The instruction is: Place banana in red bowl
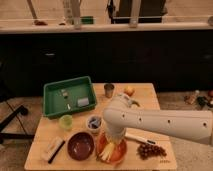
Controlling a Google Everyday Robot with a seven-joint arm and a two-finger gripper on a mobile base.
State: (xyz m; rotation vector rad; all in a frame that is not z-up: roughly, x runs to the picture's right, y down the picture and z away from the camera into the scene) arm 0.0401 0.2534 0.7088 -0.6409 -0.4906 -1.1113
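Note:
The red bowl (120, 155) sits at the front middle of the wooden table. The pale yellow banana (106, 153) lies partly inside it, on its left side, one end near the rim. My gripper (113, 141) hangs straight down from the white arm, directly over the bowl and right at the banana's upper end. The arm's wrist hides where the gripper meets the banana.
A maroon bowl (80, 145) sits just left of the red bowl. Nearby are a green tray (70, 96), a light green cup (65, 121), a small container (93, 122), a metal cup (108, 90), an orange fruit (129, 90), grapes (150, 150) and a brush (52, 148).

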